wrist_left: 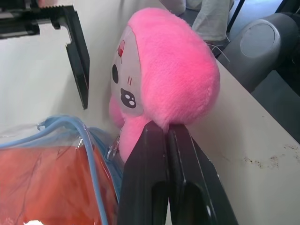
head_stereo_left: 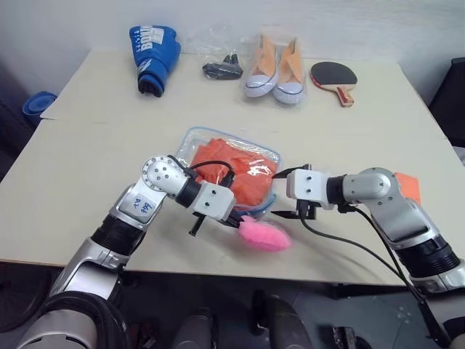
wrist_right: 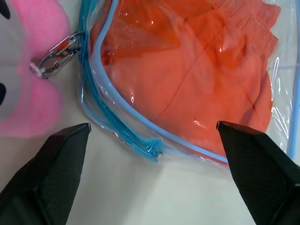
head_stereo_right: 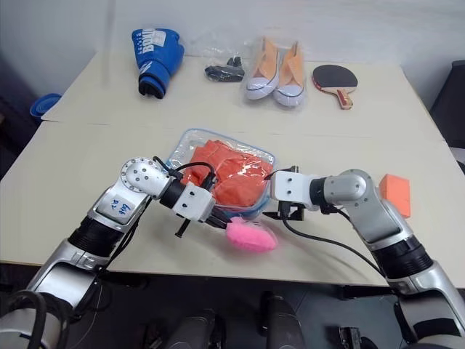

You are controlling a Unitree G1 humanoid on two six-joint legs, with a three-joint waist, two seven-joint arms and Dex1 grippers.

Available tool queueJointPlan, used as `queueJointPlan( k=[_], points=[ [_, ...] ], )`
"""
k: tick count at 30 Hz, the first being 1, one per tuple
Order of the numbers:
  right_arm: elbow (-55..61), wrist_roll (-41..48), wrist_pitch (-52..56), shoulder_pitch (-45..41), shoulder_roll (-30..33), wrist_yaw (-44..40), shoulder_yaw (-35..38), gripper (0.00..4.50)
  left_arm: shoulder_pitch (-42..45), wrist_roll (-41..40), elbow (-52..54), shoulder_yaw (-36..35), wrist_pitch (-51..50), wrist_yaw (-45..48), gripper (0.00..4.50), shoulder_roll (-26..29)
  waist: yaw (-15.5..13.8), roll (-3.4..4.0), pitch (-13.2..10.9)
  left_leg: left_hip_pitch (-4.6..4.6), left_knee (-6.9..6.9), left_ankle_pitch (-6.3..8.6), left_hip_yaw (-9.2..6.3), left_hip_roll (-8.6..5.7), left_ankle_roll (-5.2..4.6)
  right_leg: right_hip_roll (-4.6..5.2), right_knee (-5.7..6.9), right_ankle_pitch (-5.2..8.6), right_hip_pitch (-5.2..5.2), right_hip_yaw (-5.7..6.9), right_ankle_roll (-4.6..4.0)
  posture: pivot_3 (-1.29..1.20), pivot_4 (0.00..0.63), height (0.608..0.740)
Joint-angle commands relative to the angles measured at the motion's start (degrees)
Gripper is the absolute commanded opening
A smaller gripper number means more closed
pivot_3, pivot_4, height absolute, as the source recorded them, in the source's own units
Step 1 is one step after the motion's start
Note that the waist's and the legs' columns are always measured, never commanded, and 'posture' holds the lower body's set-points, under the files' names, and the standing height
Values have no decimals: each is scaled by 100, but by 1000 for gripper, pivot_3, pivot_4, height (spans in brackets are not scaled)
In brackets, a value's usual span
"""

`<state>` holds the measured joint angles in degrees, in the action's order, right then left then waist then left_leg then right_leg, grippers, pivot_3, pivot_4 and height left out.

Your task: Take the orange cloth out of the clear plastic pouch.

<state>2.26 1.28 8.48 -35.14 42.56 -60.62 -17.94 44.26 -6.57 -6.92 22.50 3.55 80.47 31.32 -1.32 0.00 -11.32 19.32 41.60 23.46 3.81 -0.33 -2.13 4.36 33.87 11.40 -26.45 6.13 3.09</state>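
Observation:
The clear plastic pouch [head_stereo_left: 195,139] with light blue trim lies flat at the table's middle. The orange cloth [head_stereo_left: 231,169] is crumpled inside it. The pouch's pink plush charm [head_stereo_left: 263,234] hangs by a metal clip [wrist_right: 58,55] at the near corner. My left gripper [wrist_left: 166,127] is shut, its tips pressed against the charm's base next to the clip; I cannot tell whether anything thin is pinched. On the charm's other side my right gripper [wrist_right: 152,126] is open wide, its fingers [wrist_right: 253,159] straddling the pouch's zipper corner [wrist_right: 152,147] without touching it.
Along the far edge lie a blue boxing glove [head_stereo_left: 155,57], a thin clear bag with black items [head_stereo_left: 221,67], orange and white sneakers [head_stereo_left: 276,69] and a table tennis paddle [head_stereo_left: 334,78]. A small orange block [head_stereo_right: 396,193] sits beside my right forearm. The table's front edge is close behind the charm.

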Motion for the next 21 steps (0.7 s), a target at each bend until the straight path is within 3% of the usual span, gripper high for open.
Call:
queueJointPlan(
  k=[1,3,6,13,19,21],
  points=[
    [91,-10,-97,-186,-269,-43,-48,4500,-40,-87,266,-140,-61,-69,21,5,4,0,0,-1,0,0,0,2,0,1,1,0,0,0,0,0,150,740],
    [62,-31,-104,-209,-398,-66,-63,4500,-63,-72,291,-139,-73,-93,21,18,10,0,0,-2,0,-1,0,3,1,1,2,0,0,-1,0,0,150,740],
    [24,-42,-184,-214,-500,-119,-65,3877,-96,-50,339,-132,-99,-135,0,27,12,0,0,-2,0,-1,0,3,1,3,2,0,-1,-2,0,0,150,740],
    [-45,-180,-420,-130,-471,-238,-95,1511,-167,-31,397,-145,-147,-203,0,48,3,0,0,-1,1,-1,-1,1,1,4,2,0,0,-3,0,0,150,740],
    [-190,-324,-883,-44,-317,-342,-32,1511,-224,-82,381,-237,-250,-260,0,136,12,0,0,-2,1,-1,0,2,1,3,2,0,0,-2,0,0,150,740],
    [-169,-214,-851,-5,-288,-454,9,1137,-232,-88,384,-258,-282,-277,0,144,12,0,0,-2,1,-1,1,2,1,4,2,0,0,-2,0,0,150,740]
  ],
)
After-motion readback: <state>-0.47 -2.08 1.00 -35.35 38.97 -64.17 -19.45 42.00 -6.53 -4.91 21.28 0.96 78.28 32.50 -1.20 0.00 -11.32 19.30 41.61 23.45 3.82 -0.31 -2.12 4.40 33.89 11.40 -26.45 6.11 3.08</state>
